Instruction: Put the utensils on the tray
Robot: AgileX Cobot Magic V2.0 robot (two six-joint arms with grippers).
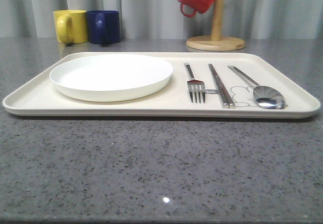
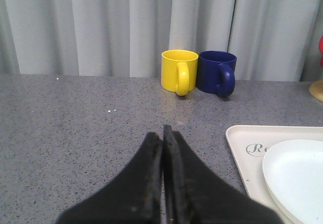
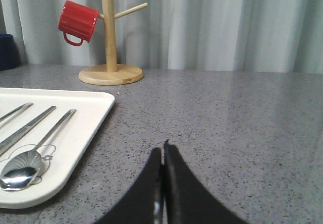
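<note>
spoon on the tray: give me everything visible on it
The spoon is slim, shiny silver metal with an oval bowl and a long flat handle. It lies flat on the cream tray, at the right end of the cutlery row, right of the chopsticks. Its bowl faces up, toward the robot, and reflects light; the handle angles away and slightly left. The bowl rests over the grey rabbit drawing printed on the tray. Only the tray touches it.
</note>
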